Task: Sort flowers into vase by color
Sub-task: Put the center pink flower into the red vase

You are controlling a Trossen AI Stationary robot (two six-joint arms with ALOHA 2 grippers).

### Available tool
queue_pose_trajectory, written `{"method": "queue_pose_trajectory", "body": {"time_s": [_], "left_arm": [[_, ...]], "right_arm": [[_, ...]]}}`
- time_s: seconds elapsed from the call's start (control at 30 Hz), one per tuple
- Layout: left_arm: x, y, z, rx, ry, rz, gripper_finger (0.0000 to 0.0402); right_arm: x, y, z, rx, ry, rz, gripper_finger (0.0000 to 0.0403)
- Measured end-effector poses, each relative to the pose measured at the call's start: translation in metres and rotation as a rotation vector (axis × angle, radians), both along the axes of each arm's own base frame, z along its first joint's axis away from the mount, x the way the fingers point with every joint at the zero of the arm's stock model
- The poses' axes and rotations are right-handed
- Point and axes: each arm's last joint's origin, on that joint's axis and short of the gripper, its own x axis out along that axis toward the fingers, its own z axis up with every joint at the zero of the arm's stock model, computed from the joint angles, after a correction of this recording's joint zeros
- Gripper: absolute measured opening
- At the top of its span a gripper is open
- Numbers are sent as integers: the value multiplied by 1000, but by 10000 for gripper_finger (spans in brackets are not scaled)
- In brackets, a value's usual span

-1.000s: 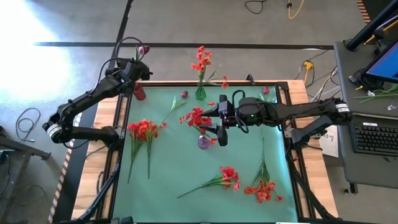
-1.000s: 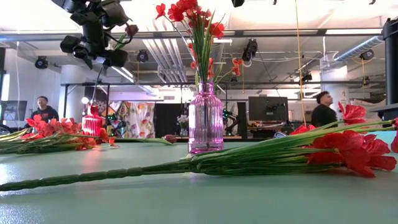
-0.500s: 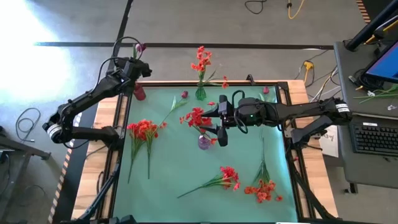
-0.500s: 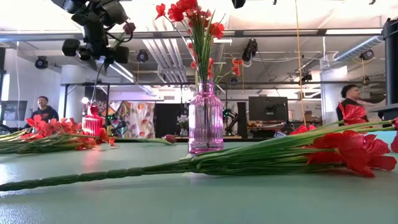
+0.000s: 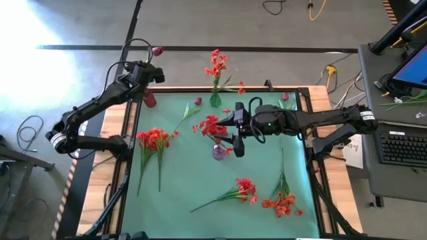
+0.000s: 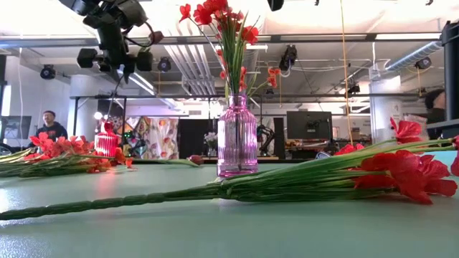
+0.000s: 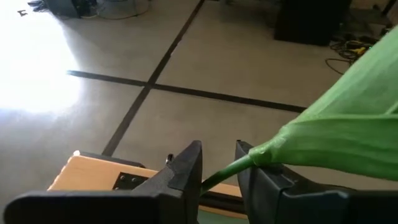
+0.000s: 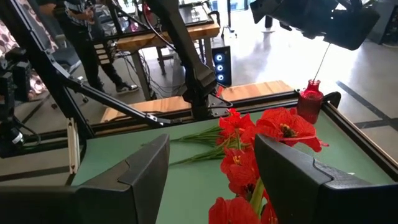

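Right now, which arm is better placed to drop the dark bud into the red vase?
Left. Its hand already grips that bud's stem above the red vase.

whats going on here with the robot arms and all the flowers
Two robot arms are sorting artificial flowers into vases on a green mat. The left gripper is shut on a thin green stem with a dark bud, held high above the small red vase at the table's far left corner. The right gripper hangs open over the purple vase, which holds red blooms. More red sprays lie loose on the mat.
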Motion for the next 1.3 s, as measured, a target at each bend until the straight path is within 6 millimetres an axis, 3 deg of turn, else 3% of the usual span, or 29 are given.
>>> {"method": "queue_pose_trajectory", "body": {"time_s": [0.27,0.43,1.1,1.3], "left_arm": [[-2,1,3,45,-39,55,78],[1,3,6,48,-101,0,78],[-9,1,-1,2,-90,84,77],[-9,1,-1,-1,-84,80,106]], "right_arm": [[0,0,0,0,5,0,228],[0,0,0,0,5,0,228],[0,0,-1,0,8,0,228],[0,0,-2,-2,8,1,228]]}}
